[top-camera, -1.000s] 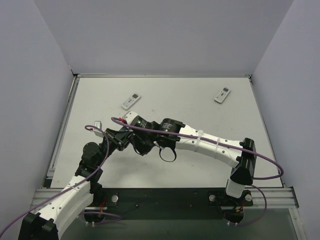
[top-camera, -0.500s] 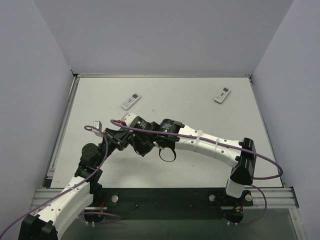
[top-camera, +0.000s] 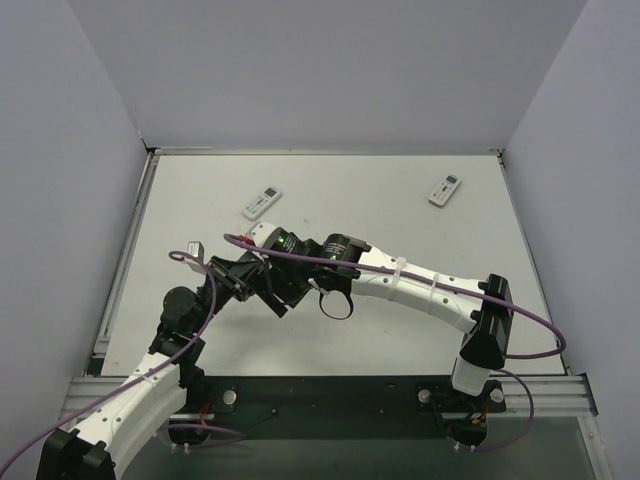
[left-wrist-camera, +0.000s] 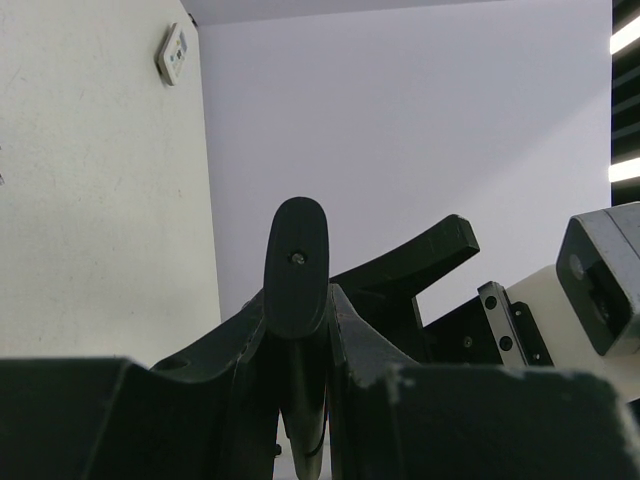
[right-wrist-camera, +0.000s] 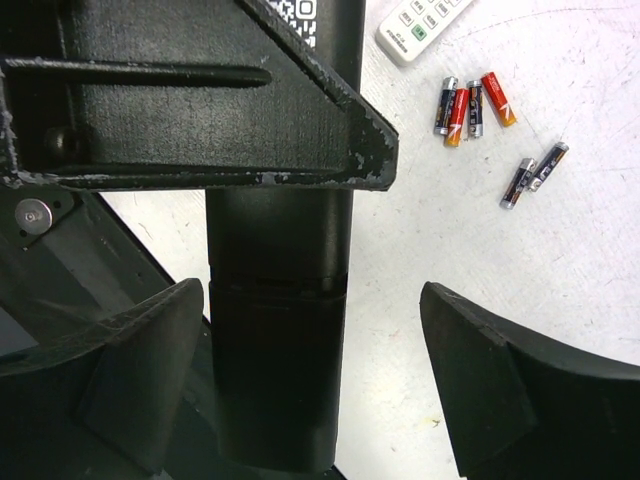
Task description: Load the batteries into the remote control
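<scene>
Wide apart stand the right jaws, their two black fingers (right-wrist-camera: 125, 372) framing the bottom corners of the right wrist view. A black part of the left arm (right-wrist-camera: 278, 330) rises between them, and neither finger appears to touch it. The left jaws are nearly closed, with one dark rounded blade visible between them. From above, the two arms meet over the left half of the worktop (top-camera: 400, 235), too tangled there to tell the two sets of jaws apart.

The worktop is a pale, faintly speckled white surface. It is closed in by plain grey-lilac walls (top-camera: 330, 70) at the back and on both sides, with a dark metal rail (top-camera: 330, 392) along the near edge where the arms are bolted.

Two white remotes lie toward the back, well apart from each other: the left remote (top-camera: 262, 203) just beyond the meeting arms, and the right remote (top-camera: 443, 190) far off on the other side.

The batteries (right-wrist-camera: 470, 104) lie loose on the worktop in the right wrist view, beyond and to the right of the right jaws, not between them. Four lie side by side, red, orange and dark grey, just below the corner of a white remote (right-wrist-camera: 420, 25). Two darker ones (right-wrist-camera: 534, 176) lie near them, a little nearer the right finger. From above the batteries cannot be made out.
</scene>
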`<action>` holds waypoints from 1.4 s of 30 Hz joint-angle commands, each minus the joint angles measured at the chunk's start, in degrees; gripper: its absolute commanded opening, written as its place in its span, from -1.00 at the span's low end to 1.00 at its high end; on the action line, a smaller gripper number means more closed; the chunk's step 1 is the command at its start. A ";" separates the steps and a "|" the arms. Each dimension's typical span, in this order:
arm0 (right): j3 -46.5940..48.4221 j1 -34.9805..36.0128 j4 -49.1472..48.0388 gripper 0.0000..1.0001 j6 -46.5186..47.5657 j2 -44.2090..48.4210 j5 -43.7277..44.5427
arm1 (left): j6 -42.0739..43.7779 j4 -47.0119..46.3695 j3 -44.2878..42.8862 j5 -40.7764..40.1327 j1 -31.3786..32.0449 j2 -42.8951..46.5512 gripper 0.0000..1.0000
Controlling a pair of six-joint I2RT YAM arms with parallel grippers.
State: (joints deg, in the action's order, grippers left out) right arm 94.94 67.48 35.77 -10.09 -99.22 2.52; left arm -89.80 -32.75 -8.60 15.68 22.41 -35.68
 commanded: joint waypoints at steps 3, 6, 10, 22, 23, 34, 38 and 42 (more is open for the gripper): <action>2.97 -0.07 0.44 0.80 -0.11 2.97 -0.94 | 1.38 -1.53 -1.60 0.75 0.17 0.17 -1.00; 3.24 -0.07 0.53 0.83 0.86 4.82 -2.00 | 1.38 -1.26 -1.33 0.84 0.09 -0.26 -1.00; 2.27 -0.16 0.88 0.99 3.75 9.03 -4.81 | 1.65 -1.26 -1.51 1.45 0.09 -1.23 -1.00; -9.75 -0.16 1.06 0.69 34.84 22.92 -17.62 | 2.35 -0.91 -4.40 5.76 0.08 -4.04 -1.00; -10.55 -0.25 1.06 0.62 37.48 23.54 -19.64 | 2.52 -1.00 -4.67 6.55 0.00 -4.22 -1.00; -13.99 -0.16 -4.57 0.39 50.69 23.99 -29.86 | 4.37 -0.21 -7.66 10.51 0.00 -5.54 -1.00; -13.90 -0.16 -5.45 0.36 52.71 23.11 -30.65 | 4.46 -0.56 -8.01 11.74 0.00 -6.15 -1.00; -13.11 -0.16 -5.62 0.33 53.33 21.35 -31.44 | 4.46 -0.82 -8.36 12.18 0.08 -6.42 -1.00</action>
State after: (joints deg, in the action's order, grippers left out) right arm 80.29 67.48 31.90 40.42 -76.01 -25.67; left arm -86.30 -31.68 -13.52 26.02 22.41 -42.09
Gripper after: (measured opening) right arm 0.676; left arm 0.285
